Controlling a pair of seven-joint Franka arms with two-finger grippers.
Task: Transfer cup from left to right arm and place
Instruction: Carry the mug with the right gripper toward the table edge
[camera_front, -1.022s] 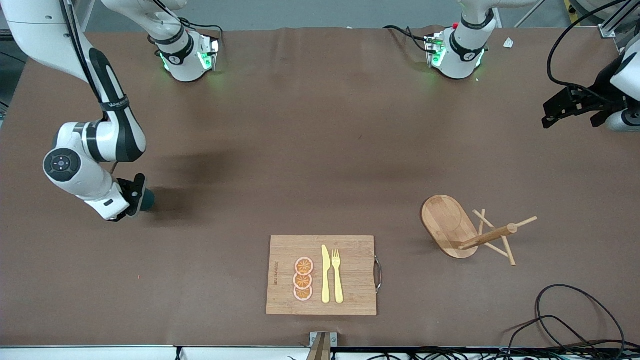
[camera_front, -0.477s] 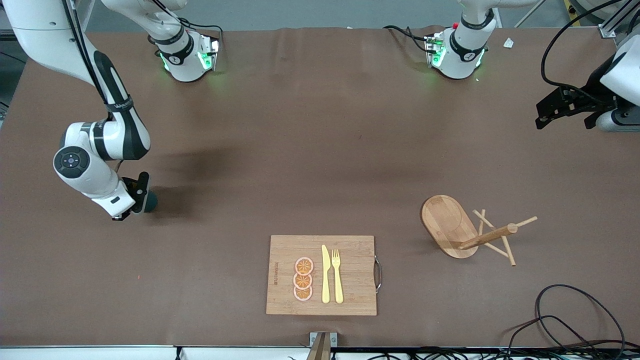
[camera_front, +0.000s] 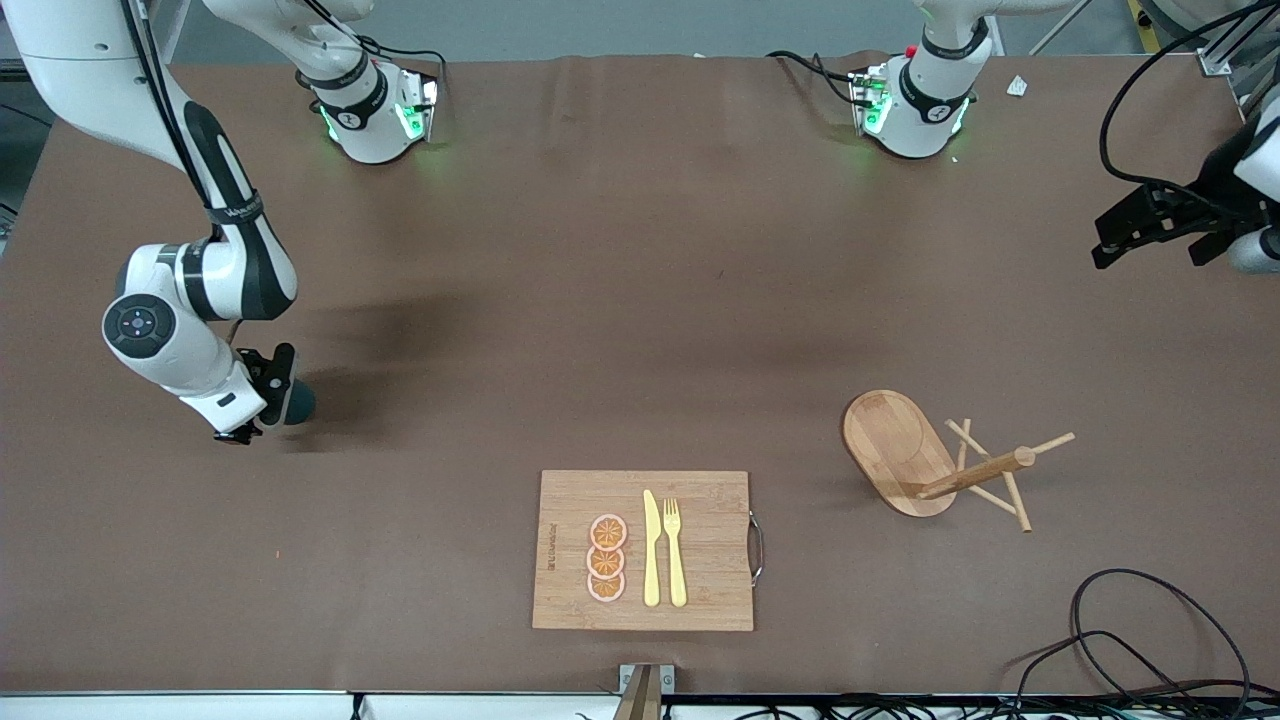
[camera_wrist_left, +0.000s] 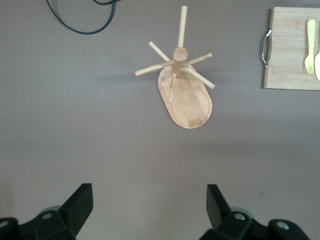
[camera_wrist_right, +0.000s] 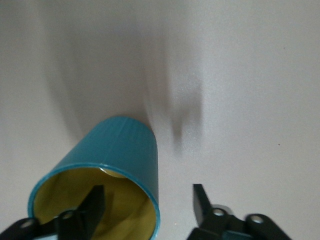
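Placing is the step you're in, as I read it: the handover looks done and the cup is down at the right arm's end of the surface (camera_front: 640, 300), a broad, matte brown sheet with faint creases.

Your right gripper (camera_wrist_right: 147, 194) is low over the cup (camera_front: 298, 403), jaws spread. One finger dips inside the rim and the other stands clear of the outer wall, so nothing is clamped. The next move, I'd say, calls for a straight lift so that inner finger doesn't catch the rim and tip the cup. I cannot tell from the wrist view whether the cup sits flat or leans a little, so go gently.

Your left gripper (camera_wrist_left: 149, 194) waits over the left arm's end of the surface, jaws wide and empty.

Now the shapes. The cutting board (camera_front: 710, 500) is a pale bamboo rectangle with a metal handle on one short edge, close to the front camera. The mug rack (camera_front: 895, 445) has an oval wooden base, a round post and thin pegs, and sits toward the left arm's end.

The cup itself is a teal cylinder with fine vertical ribs and a glossy mustard inside; no handle shows from here.

On the board lie a slim yellow knife (camera_front: 651, 550) and fork (camera_front: 675, 550) side by side. Just beside them are three flat orange slices (camera_front: 607, 558) in a row.
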